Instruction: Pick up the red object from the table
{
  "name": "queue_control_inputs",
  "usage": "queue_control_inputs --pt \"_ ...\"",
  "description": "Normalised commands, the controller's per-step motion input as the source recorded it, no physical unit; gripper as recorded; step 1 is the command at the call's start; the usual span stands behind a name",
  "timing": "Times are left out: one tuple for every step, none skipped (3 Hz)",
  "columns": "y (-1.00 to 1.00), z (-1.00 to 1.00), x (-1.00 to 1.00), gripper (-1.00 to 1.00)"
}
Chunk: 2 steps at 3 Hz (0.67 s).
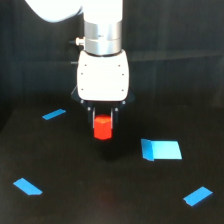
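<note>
The red object point(103, 127) is a small orange-red stubby block seen in the middle of the exterior view. It sits between the two dark fingers point(92, 120) of my gripper point(103, 130), which is shut on it from above. The block's lower end pokes out just below the fingertips. It looks held slightly above the black table point(75, 170), though the gap beneath it is hard to judge. The white gripper body and silver wrist stand straight above it.
Flat blue patches lie on the table: a thin one point(54, 114) at the back left, a larger rectangle point(161, 149) right of the gripper, one point(27, 186) at the front left and one point(198, 196) at the front right.
</note>
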Motion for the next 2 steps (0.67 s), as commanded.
queue_control_inputs --pt "0.04 0.93 0.04 -0.97" --pt "0.05 0.62 -0.06 -1.0"
